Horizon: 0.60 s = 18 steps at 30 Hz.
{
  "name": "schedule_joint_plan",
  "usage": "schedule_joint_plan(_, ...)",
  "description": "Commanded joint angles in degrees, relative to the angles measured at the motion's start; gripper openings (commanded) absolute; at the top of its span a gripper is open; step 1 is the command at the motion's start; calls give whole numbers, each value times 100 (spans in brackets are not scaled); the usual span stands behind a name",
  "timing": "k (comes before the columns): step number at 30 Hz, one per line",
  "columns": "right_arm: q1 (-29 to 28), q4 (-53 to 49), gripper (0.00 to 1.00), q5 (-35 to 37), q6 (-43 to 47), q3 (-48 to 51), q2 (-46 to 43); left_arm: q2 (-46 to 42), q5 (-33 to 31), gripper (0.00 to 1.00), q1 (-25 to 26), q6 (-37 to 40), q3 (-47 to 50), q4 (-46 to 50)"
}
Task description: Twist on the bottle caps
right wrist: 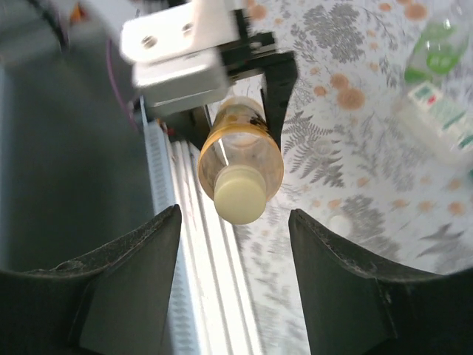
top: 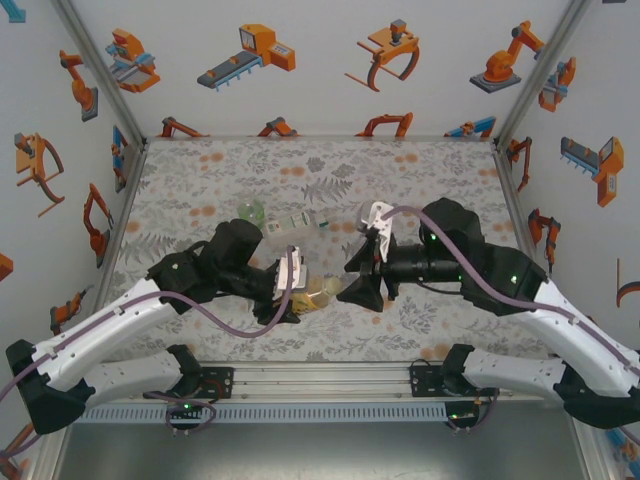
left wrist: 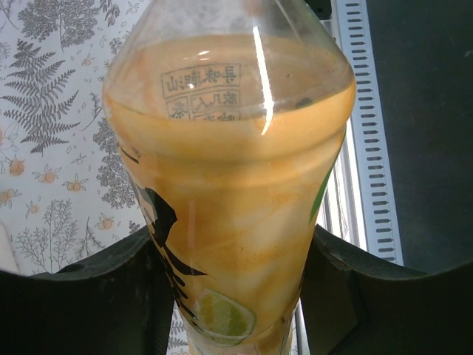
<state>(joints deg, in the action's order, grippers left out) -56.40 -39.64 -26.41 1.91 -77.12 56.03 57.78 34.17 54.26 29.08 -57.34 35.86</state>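
My left gripper [left wrist: 236, 296] is shut on the amber bottle [left wrist: 229, 185], whose yellow label shows a lime slice. In the top view the left gripper [top: 305, 297] holds this bottle [top: 322, 296] sideways above the table's near middle, neck toward the right gripper [top: 347, 289]. In the right wrist view a pale yellowish cap [right wrist: 239, 194] sits on the amber bottle [right wrist: 242, 151] neck. My right gripper [right wrist: 233, 248] is open, and the cap lies just beyond its fingertips, untouched. The clear bottle [top: 291, 226] and the green bottle [top: 252, 211] lie further back.
The green bottle [right wrist: 437, 52] and the clear bottle's green-white label [right wrist: 442, 115] lie on the fern-patterned mat at the right wrist view's upper right. A small blurred whitish round thing [right wrist: 338, 223], possibly a loose cap, lies on the mat. The metal rail [top: 320, 378] runs along the near edge.
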Motion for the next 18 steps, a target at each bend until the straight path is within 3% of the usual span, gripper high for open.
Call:
schedule_joint_plan(1, -35, -856, 57, -842, 2374, -441, 262, 3, 237, 0, 49, 166, -257, 279)
schedule_joint_plan(6, -37, -951, 52, -1063, 3450, -553, 416, 5, 281, 0, 76, 176, -278, 306)
schedule_joint_plan(18, -63, -425, 46, -1516, 3641, -313, 556, 27, 301, 0, 102, 193, -314, 374)
